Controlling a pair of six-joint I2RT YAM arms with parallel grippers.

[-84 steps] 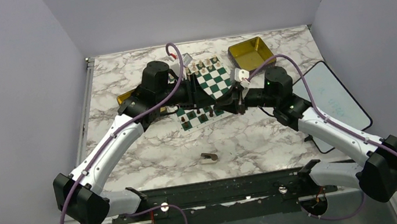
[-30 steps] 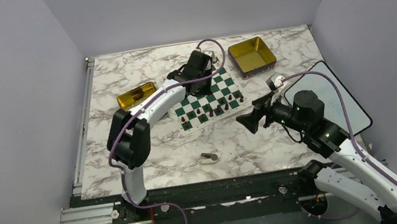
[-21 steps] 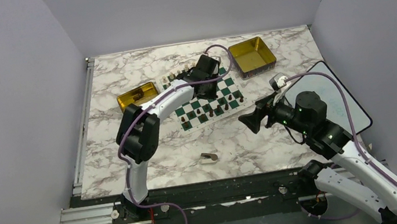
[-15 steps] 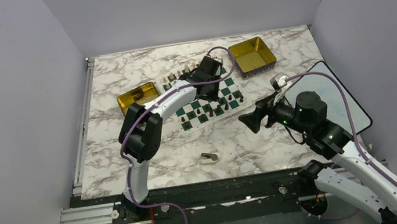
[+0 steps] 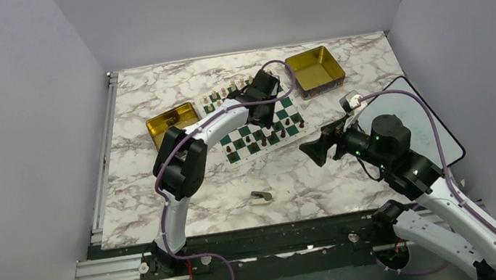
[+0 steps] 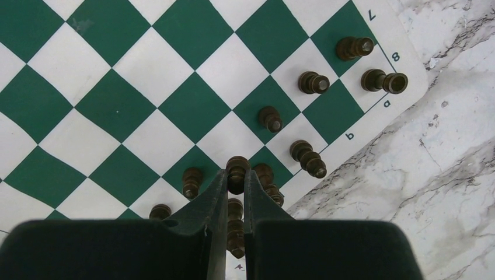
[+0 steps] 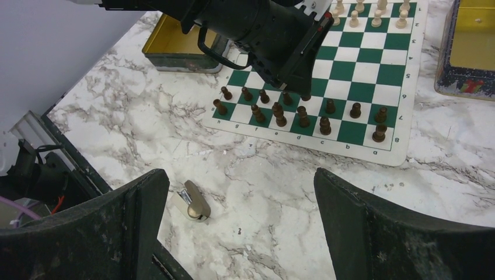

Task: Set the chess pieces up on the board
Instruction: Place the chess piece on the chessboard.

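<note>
The green-and-white board (image 5: 289,103) lies mid-table. Dark chess pieces (image 7: 300,116) stand in its two near rows, and pale ones (image 7: 376,17) line the far edge. My left gripper (image 5: 261,114) reaches over the board from the left and points down at the near rows. In the left wrist view it (image 6: 235,175) is shut on one dark piece (image 6: 236,169) just above the squares (image 6: 117,105), with another dark piece beneath the fingers. My right gripper (image 5: 309,152) hovers open off the board's right near corner; nothing lies between its fingers (image 7: 146,210).
One gold tin (image 5: 171,119) sits left of the board and another (image 5: 314,68) at the back right. A small metal-and-tan object (image 5: 262,196) lies on the marble near the front edge. A dark-framed pale panel (image 5: 415,124) lies at the right.
The right arm pulled back off the board to the right. The left arm swung right and its gripper came down over the near rows, holding a dark piece.
</note>
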